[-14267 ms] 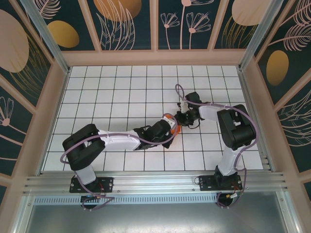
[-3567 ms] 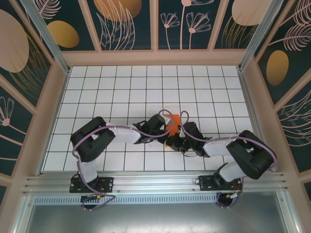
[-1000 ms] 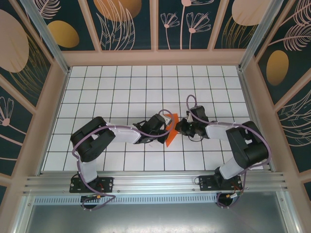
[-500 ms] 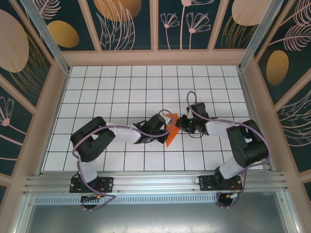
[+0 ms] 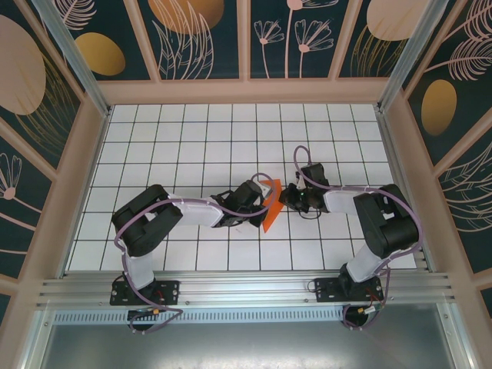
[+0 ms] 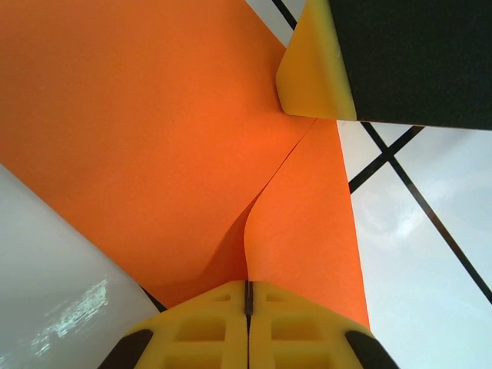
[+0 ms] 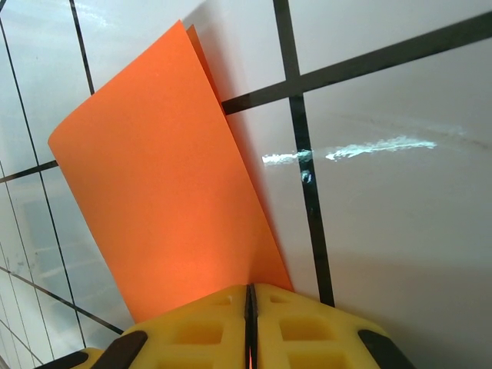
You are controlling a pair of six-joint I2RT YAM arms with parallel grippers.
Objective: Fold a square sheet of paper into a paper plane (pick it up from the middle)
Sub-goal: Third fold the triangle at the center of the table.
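Paper in left claw, right claw

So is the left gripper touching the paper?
Touching. The left wrist view shows the left gripper with jaws shut, and the paper running straight into their seam.

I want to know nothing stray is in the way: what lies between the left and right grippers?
The folded orange paper, reaching from the left gripper to the right gripper, seen in the top view.
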